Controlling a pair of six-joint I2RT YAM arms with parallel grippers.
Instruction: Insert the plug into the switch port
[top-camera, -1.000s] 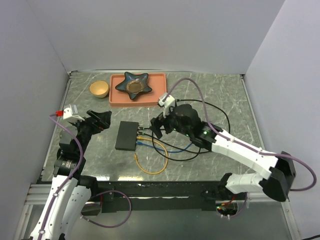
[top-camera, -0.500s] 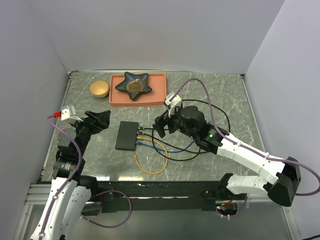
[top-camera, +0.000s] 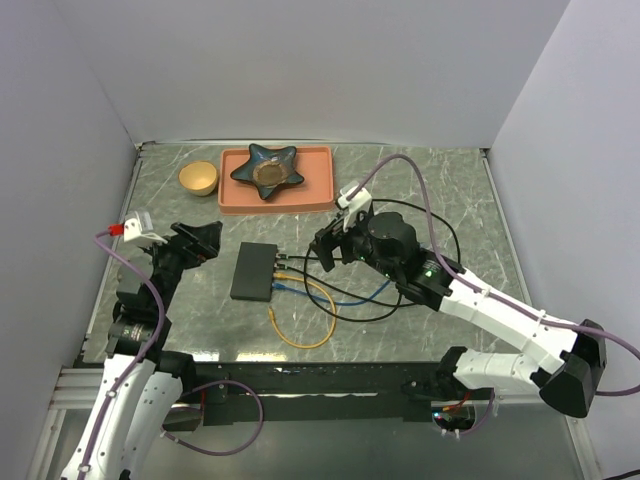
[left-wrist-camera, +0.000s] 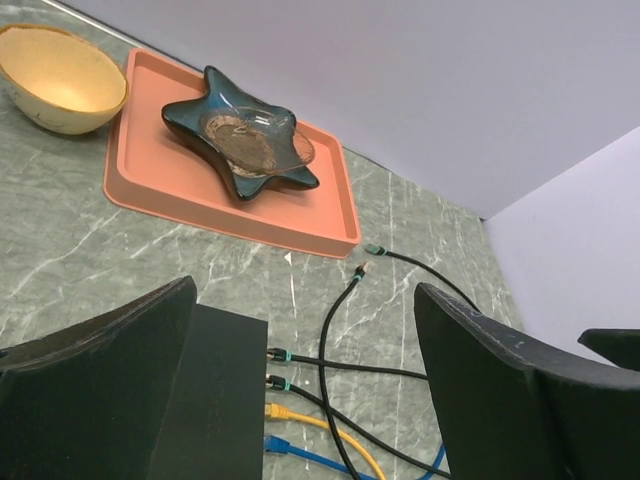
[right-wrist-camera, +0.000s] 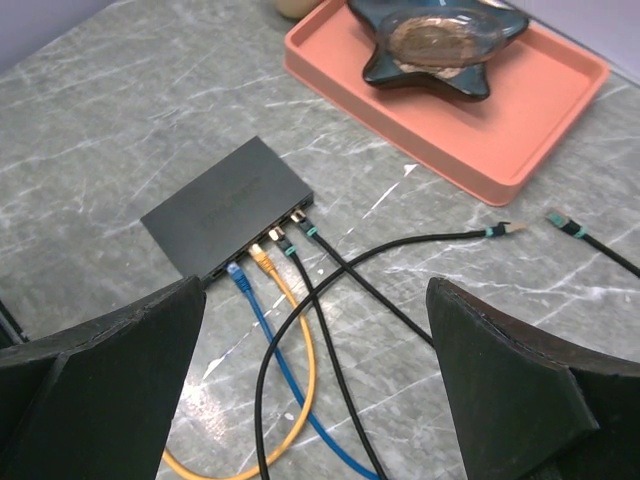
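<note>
The switch port (top-camera: 252, 272) is a flat black box on the marble table, also in the left wrist view (left-wrist-camera: 215, 400) and right wrist view (right-wrist-camera: 225, 205). Several plugs sit in its right side: two black, one yellow (right-wrist-camera: 260, 260), one blue (right-wrist-camera: 237, 272). Two loose black cable plugs (right-wrist-camera: 505, 229) (right-wrist-camera: 562, 222) lie apart near the tray's corner, one of them seen as a loose plug (left-wrist-camera: 362, 270). My left gripper (top-camera: 200, 240) (left-wrist-camera: 308, 290) hangs open just left of the switch. My right gripper (top-camera: 328, 250) (right-wrist-camera: 318, 290) is open above the cables, holding nothing.
An orange-pink tray (top-camera: 235, 195) with a blue star-shaped dish (top-camera: 267, 168) stands at the back. A tan bowl (top-camera: 198, 177) is left of it. Yellow (top-camera: 305, 335), blue and black cables loop over the table right of the switch.
The right arm has drawn back a little to the right, away from the switch, still open. The left arm has barely shifted.
</note>
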